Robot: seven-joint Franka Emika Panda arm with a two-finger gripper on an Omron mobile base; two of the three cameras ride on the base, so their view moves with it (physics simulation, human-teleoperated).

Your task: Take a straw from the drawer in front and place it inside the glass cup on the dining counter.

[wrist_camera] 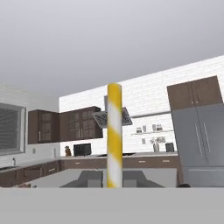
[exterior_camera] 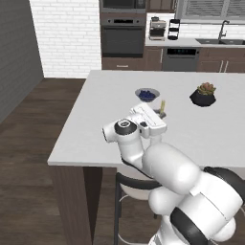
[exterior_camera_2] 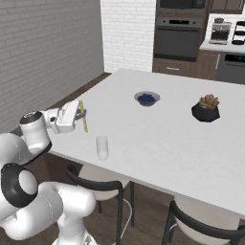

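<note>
Your end effector (exterior_camera_2: 80,116) is clamped on the straw (exterior_camera_2: 83,116), at the left of the right base frame. Carry it right and down over the glass cup (exterior_camera_2: 102,147) on the counter (exterior_camera_2: 158,139), keep it upright, then release.

The white dining counter (exterior_camera_2: 158,139) bears a glass cup (exterior_camera_2: 102,147), blue bowl (exterior_camera_2: 147,98) and potted plant (exterior_camera_2: 206,108).
</note>
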